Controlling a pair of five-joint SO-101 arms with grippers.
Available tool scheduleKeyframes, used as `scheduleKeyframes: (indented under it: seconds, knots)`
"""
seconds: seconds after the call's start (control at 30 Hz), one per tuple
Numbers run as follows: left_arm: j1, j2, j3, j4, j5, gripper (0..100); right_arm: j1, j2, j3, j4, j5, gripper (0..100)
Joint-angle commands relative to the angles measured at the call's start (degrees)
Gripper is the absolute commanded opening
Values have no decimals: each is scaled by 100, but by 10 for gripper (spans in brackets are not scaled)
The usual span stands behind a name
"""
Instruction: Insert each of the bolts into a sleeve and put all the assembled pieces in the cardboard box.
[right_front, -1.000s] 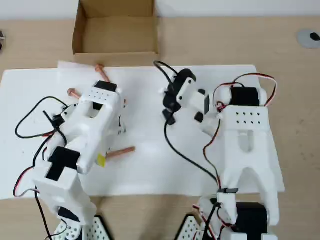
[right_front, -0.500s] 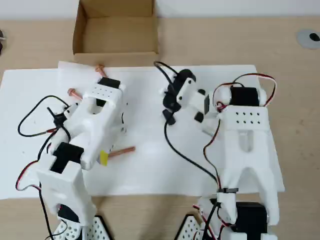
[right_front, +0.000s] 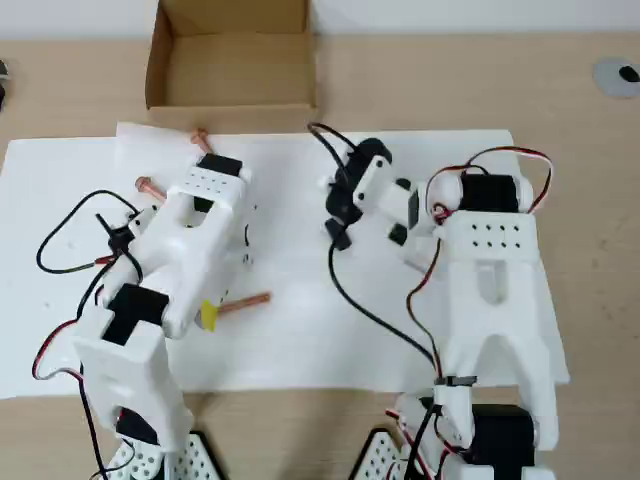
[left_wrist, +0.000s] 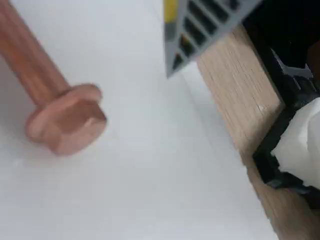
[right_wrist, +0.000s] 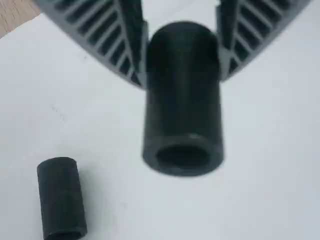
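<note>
From above, the cardboard box (right_front: 235, 70) sits open at 11 o'clock on the wooden table (right_front: 580, 180), against the far edge of a white sheet (right_front: 300, 340). Three copper bolts lie on the sheet. The first bolt (right_front: 203, 142) is just in front of the box, the second bolt (right_front: 147, 185) is at 9 o'clock beside the left arm (right_front: 185, 250), and the third bolt (right_front: 245, 302) is near the middle, close to that arm's yellow-marked tip. The right arm (right_front: 490, 280) stands at 4 o'clock. In the left wrist view, a copper bolt (left_wrist: 65, 120) lies flat on the sheet, its reddish shaft ending in a flanged, six-sided head. The left claw (left_wrist: 175, 55) hangs near it without touching, and I cannot tell whether it is spread or closed. In the right wrist view, the right claw (right_wrist: 182, 75) pinches a black sleeve (right_wrist: 182, 110), a short smooth tube with its open end showing. A second sleeve (right_wrist: 61, 197) lies apart on the sheet.
</note>
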Motion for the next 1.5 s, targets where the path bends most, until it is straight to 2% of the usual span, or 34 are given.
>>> scheduleKeyframes:
  seconds: [0.0,0.63,0.97,1.13,1.33,1.47]
  knots:
    - [-79,558,-352,-35,264,527,-40,-215,-22,9,79,11]
    - [-53,-92,-1064,9,466,527,-40,-224,-1015,897,79,11]
    - [-18,-2246,-844,26,53,521,-40,-207,-1015,897,62,11]
    - [-18,-3371,-387,26,-519,429,-40,-207,-1015,897,62,11]
    - [105,-4558,809,26,-835,297,-40,-207,-1015,888,62,11]
    - [176,-4813,1591,-97,-897,223,-40,-198,-1015,888,62,11]
